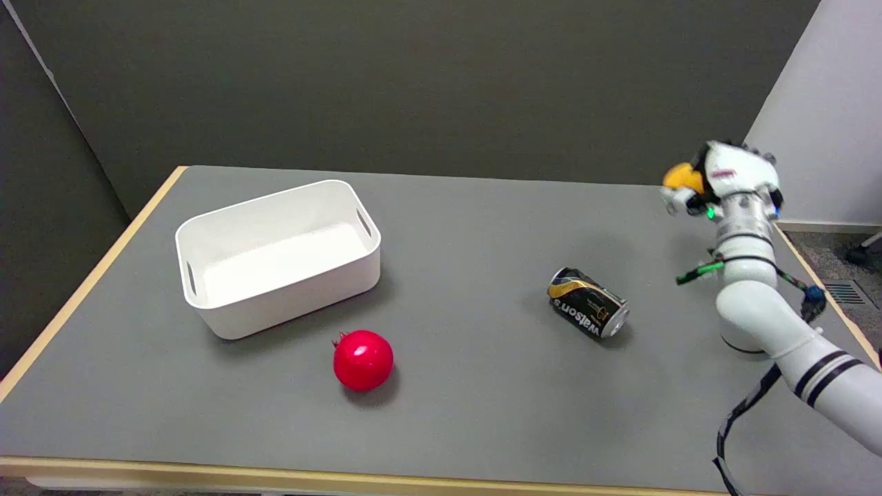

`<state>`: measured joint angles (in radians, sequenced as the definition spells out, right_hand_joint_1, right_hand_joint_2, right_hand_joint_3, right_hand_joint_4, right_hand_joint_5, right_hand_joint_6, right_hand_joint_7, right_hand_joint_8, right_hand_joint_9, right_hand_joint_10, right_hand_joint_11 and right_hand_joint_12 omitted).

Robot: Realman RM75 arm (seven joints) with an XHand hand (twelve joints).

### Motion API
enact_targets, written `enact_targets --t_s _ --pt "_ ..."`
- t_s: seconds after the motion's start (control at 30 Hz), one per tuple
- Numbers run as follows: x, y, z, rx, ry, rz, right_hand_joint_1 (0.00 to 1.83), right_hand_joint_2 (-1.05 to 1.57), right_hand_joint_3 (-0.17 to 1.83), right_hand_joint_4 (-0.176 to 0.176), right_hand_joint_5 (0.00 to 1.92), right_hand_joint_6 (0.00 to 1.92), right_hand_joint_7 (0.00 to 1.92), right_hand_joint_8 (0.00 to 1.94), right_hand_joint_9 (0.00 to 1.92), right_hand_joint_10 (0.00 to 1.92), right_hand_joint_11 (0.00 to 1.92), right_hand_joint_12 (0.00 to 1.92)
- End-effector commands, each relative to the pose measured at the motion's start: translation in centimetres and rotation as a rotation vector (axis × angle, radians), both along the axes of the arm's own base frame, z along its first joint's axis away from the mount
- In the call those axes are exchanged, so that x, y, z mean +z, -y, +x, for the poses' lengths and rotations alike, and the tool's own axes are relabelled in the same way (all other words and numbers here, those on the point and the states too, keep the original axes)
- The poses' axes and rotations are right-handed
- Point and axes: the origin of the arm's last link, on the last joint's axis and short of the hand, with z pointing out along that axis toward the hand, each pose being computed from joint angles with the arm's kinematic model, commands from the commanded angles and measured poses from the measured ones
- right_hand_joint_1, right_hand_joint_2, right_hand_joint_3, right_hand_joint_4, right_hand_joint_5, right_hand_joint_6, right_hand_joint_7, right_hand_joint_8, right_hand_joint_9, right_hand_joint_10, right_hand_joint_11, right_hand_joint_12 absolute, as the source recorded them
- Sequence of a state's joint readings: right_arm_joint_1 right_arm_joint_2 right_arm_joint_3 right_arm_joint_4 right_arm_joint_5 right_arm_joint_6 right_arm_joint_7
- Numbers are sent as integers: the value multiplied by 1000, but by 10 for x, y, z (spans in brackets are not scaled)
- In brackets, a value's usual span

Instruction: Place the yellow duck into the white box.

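Observation:
My right hand [723, 180] is raised above the table's far right side, with its fingers curled around the yellow duck [682, 176]. Only a small yellow-orange part of the duck shows at the hand's left side; the rest is hidden by the fingers. The white box [207, 303] stands at the left of the table, open side up, with nothing in it and a handle slot in each short wall. The hand is far to the right of the box.
A black and gold drink can [588, 302] lies on its side right of centre, between hand and box. A red pomegranate [363, 359] sits in front of the box. The grey table [468, 413] has a wooden edge.

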<state>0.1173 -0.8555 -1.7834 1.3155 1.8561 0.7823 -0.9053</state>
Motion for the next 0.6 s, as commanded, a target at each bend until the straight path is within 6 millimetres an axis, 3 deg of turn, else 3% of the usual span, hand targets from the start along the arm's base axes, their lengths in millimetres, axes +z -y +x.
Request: enact_targets --t_s 0.03,0.17,0.33,0.6 --pt "-157 84 88 221 -76 619 1190 1227 103 -176 526 1474 864 1425 773 1312 581 1717" --pt "-204 119 84 158 -53 743 1191 1224 110 -176 528 1469 863 1430 776 1308 588 1706" --pt "-249 145 75 95 -69 826 1190 1222 114 -176 528 1466 861 1436 778 1302 598 1690" --pt "-323 150 76 108 -150 941 1189 1217 129 -176 528 1467 856 1445 779 1273 606 1623"
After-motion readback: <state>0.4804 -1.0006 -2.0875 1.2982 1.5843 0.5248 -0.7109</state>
